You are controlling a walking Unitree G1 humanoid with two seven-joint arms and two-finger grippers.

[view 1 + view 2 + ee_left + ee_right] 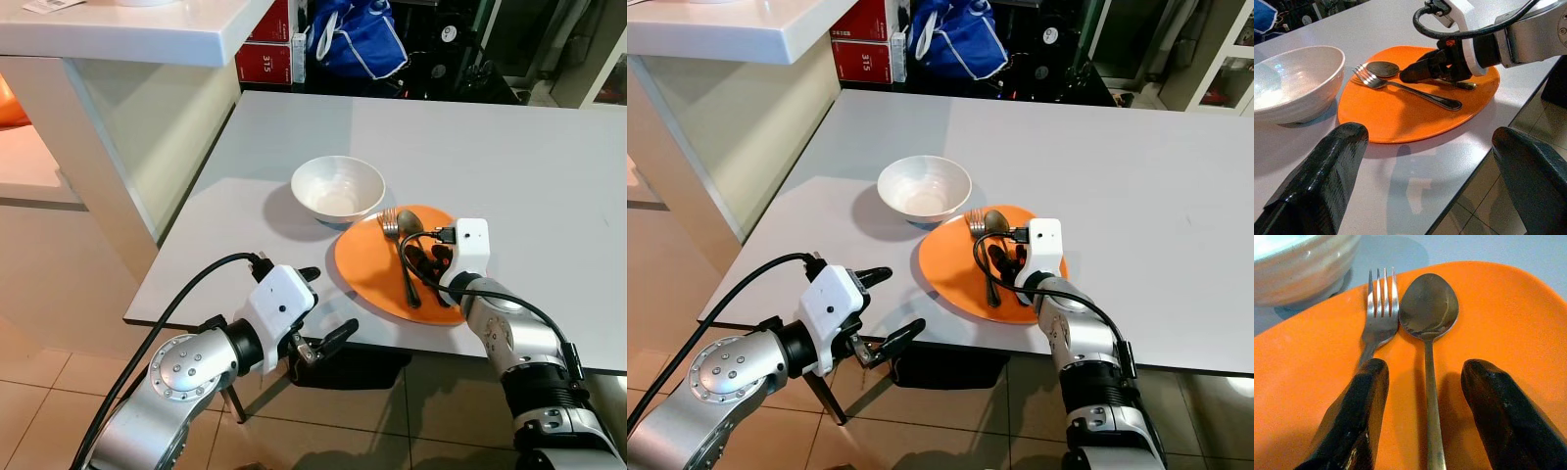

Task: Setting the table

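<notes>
You have the orange plate (377, 279) and white bowl (338, 188) on the tabletop (549, 166), but the fork (1378, 313) and spoon (1429, 313) lie together on the plate, not yet laid out. Your right gripper (1425, 401) is parted with the spoon handle between its fingers, gripping nothing yet. Your left gripper (318, 308) hangs spread and empty off the tabletop edge, the plate just beyond its fingers.

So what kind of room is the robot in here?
Most likely a home dining or kitchen area: a grey table holds a white bowl and an orange plate with a fork and spoon, beside a white counter.
</notes>
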